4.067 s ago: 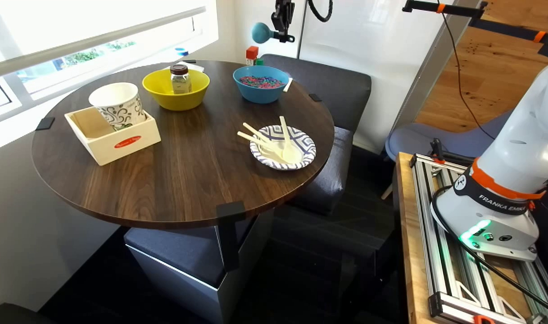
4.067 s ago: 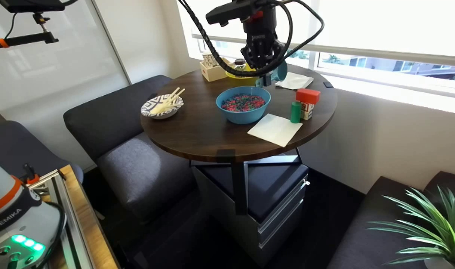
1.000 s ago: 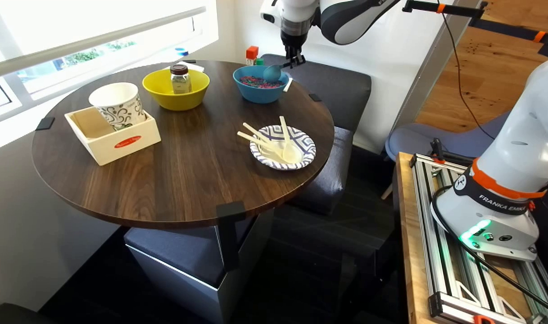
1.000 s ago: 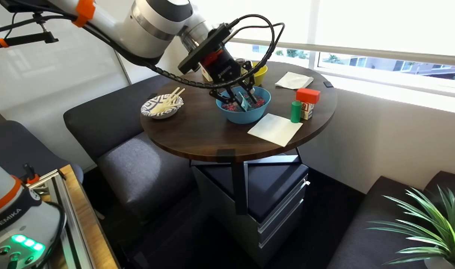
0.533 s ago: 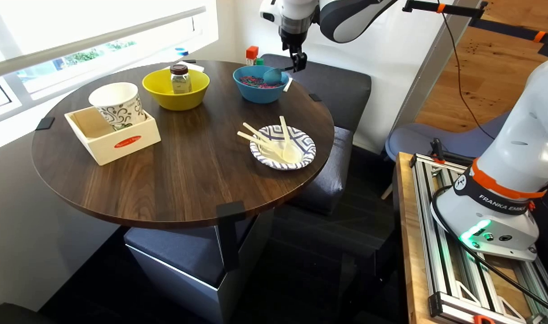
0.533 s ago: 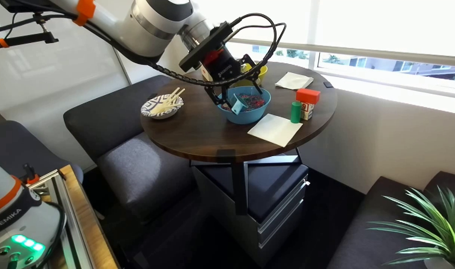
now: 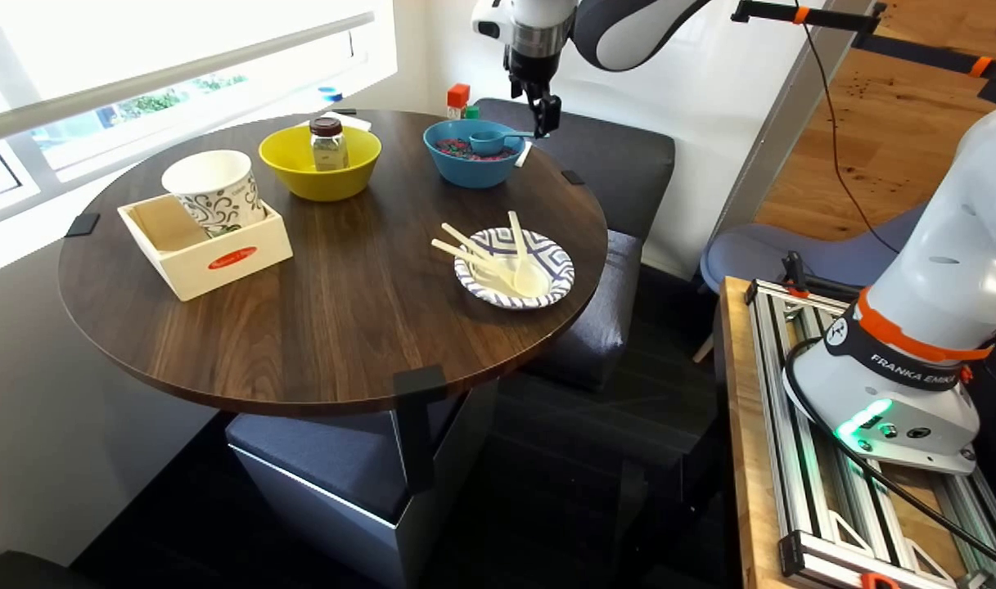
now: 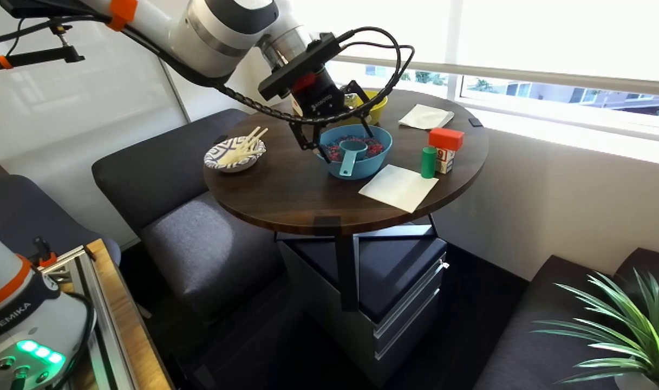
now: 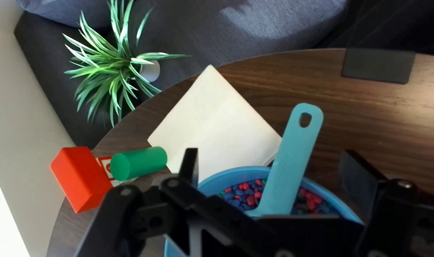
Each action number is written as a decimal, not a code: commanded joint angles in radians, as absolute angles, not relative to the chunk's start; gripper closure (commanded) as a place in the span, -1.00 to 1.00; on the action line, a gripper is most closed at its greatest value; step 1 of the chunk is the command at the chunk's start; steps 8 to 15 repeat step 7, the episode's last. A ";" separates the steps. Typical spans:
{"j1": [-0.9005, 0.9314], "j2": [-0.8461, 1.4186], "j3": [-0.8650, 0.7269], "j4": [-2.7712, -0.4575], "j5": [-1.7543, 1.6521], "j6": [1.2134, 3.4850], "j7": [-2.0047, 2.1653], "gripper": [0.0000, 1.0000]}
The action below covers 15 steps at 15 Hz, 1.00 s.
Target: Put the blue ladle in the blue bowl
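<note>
The blue ladle (image 8: 353, 147) rests in the blue bowl (image 8: 370, 169), its scoop on small red, blue and green pieces with the mouth facing up. Its flat handle (image 9: 291, 160) leans across the bowl's rim and sticks out past it. In an exterior view the scoop of the ladle (image 7: 488, 144) shows inside the bowl (image 7: 465, 172). My gripper (image 9: 272, 164) is open around the handle, with a gap on both sides and neither finger touching it. In the wrist view the gripper hides the scoop and the near part of the bowl.
A white napkin (image 8: 398, 188), a green cylinder (image 8: 428, 162) and a red-topped block (image 8: 446, 142) stand beside the bowl. Elsewhere on the round table are a yellow bowl (image 7: 322, 184) with a jar, a wooden box (image 7: 227, 263) with a paper cup, and a patterned bowl (image 7: 547, 286) holding pale utensils.
Earlier the ladle hung in the air in my gripper, then came down into the bowl. Over the last second the jaws spread, and the ladle turned scoop-up with its handle on the rim.
</note>
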<state>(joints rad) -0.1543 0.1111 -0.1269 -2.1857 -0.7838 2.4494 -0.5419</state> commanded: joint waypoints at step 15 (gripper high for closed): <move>-0.158 -0.193 -0.165 -2.378 -0.324 2.445 -1.013 -1.00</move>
